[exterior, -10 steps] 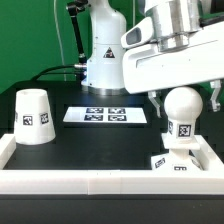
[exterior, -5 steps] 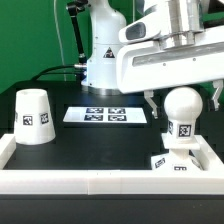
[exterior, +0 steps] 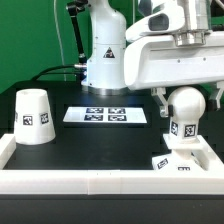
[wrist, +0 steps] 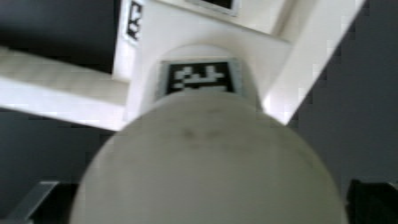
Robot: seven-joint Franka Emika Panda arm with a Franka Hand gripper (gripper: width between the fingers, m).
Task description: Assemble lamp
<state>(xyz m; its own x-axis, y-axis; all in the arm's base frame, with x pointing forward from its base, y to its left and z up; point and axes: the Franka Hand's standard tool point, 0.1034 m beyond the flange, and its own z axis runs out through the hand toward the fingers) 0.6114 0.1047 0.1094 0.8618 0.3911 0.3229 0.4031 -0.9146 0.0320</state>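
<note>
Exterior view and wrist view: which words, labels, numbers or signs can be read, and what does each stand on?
No words, brands or numbers are readable in either view.
Black-and-white square tags, patterns only: on the shade, the bulb, the base and the marker board.
Small dark mark on the robot arm: too small to read.

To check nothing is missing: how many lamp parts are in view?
3. The shade stands at the exterior view's left; the bulb stands upright on the base at the exterior view's right. No other seems hidden.
</note>
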